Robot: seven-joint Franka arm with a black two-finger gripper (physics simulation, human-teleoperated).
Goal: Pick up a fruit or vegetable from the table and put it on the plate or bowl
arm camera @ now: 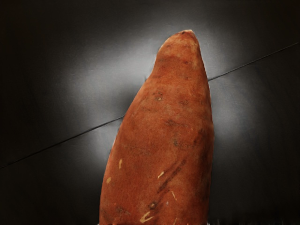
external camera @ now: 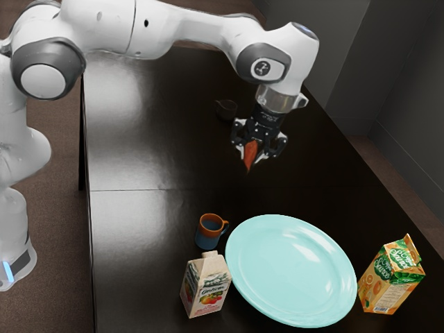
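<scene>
Hanging above the dark surface point(external camera: 152, 139), the black fingers point(external camera: 277, 143) were clamped on the upper end of a sweet potato point(external camera: 250, 157), whose tapered tip point(arm camera: 164, 140) pointed down below them, clear of the surface. The turquoise plate point(external camera: 291, 267) lay well apart from the fingers, below them and nearer the camera, with a blue mug point(external camera: 209, 230) and a juice carton point(external camera: 205, 284) just beside its rim. A good carry would likely hold height, pass wide of the mug, centre the fingers over the plate, then lower before loosening so the root could not roll off.
</scene>
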